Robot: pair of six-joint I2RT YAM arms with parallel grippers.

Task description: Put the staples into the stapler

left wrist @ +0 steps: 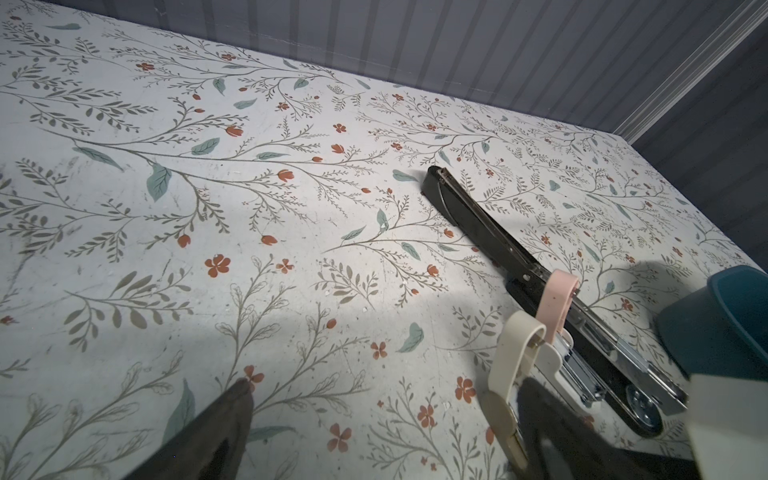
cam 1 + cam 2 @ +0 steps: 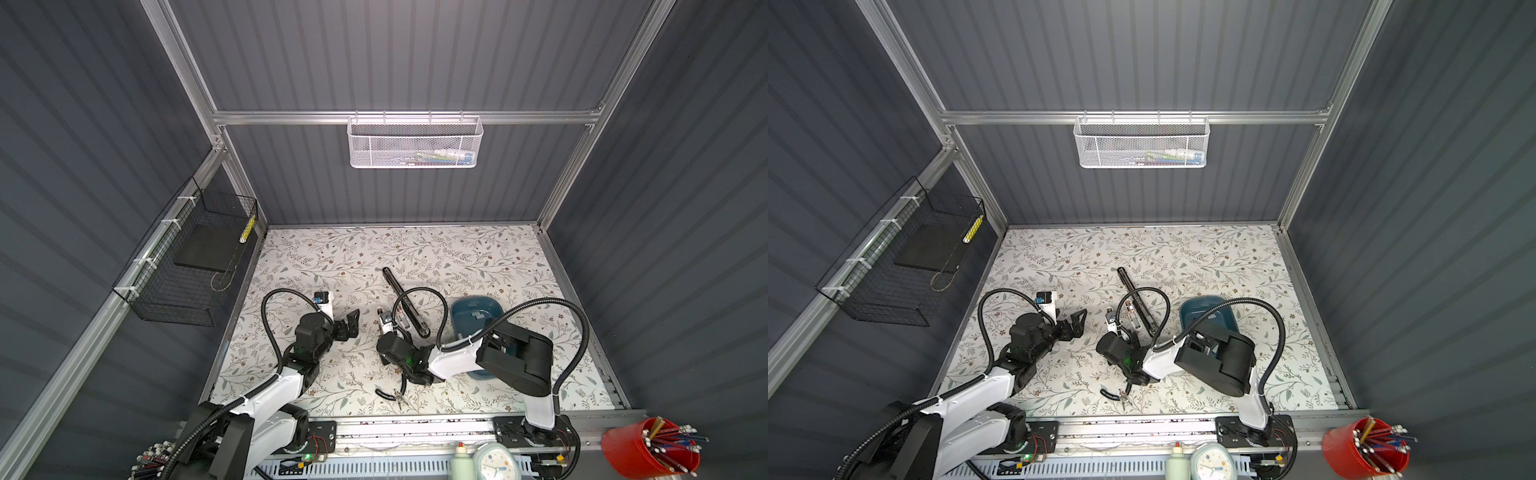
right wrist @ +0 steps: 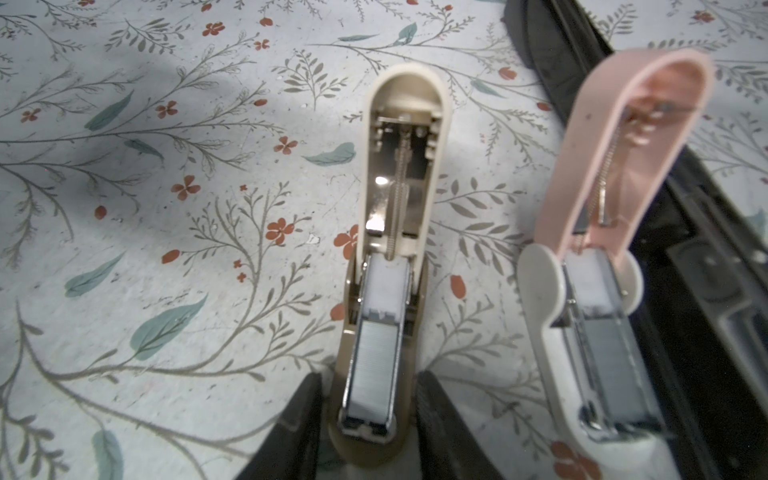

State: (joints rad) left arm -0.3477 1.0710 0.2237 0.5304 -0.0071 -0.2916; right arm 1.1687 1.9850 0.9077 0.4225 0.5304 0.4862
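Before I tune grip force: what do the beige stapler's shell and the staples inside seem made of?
Beige stapler shell: probably moulded plastic, matte, with smooth rounded edges. Staples in its channel: metal, silver-grey, with fine ribbing and a dull sheen.

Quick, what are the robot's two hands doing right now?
Left gripper: open, holding nothing.
Right gripper: straddling the beige stapler; whether it grips cannot be told.

Long stapler (image 2: 405, 301) mid-table; two small staplers (image 3: 395, 291) just left; tray (image 2: 458, 315) right.
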